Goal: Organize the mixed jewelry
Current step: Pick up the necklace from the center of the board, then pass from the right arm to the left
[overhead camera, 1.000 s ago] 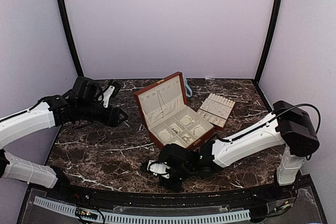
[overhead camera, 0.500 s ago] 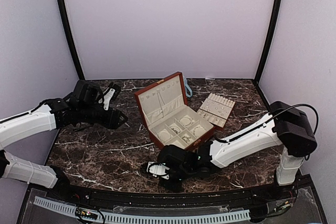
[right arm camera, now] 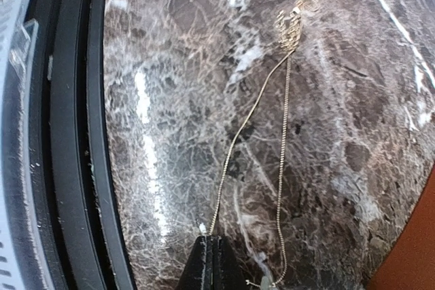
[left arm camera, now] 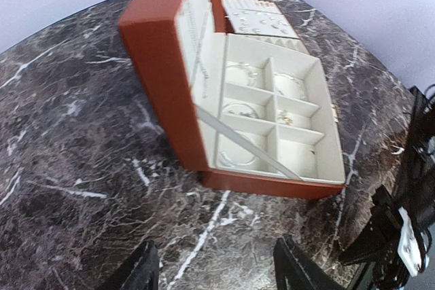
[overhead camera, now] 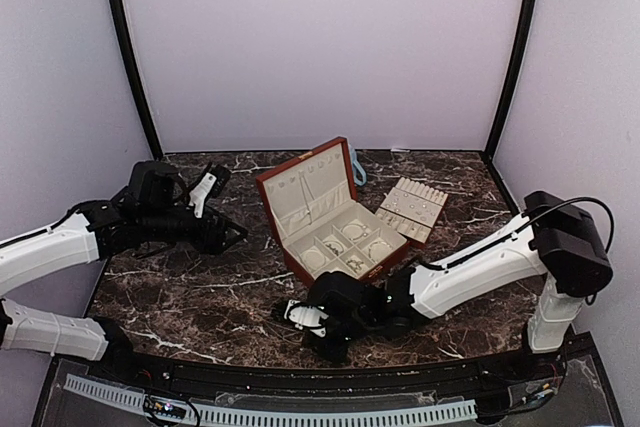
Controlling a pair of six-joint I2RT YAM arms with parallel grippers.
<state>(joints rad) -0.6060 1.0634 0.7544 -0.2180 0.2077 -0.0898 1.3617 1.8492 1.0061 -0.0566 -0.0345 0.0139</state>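
One reddish-brown box (left arm camera: 160,66) stands open mid-table, its base split into six cream compartments. Small pale jewelry pieces (left arm camera: 240,111) show in several of them, too tiny to count exactly. One cream slotted tray (overhead camera: 412,209) lies beside it toward the right edge. One thin gold chain (right arm camera: 284,137) lies near the front edge.

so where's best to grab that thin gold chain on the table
Pinch one strand of the chain at its near end, from straight above: it lies flat and limp on the table, and its far end is bunched. The right pincer is shut right there.
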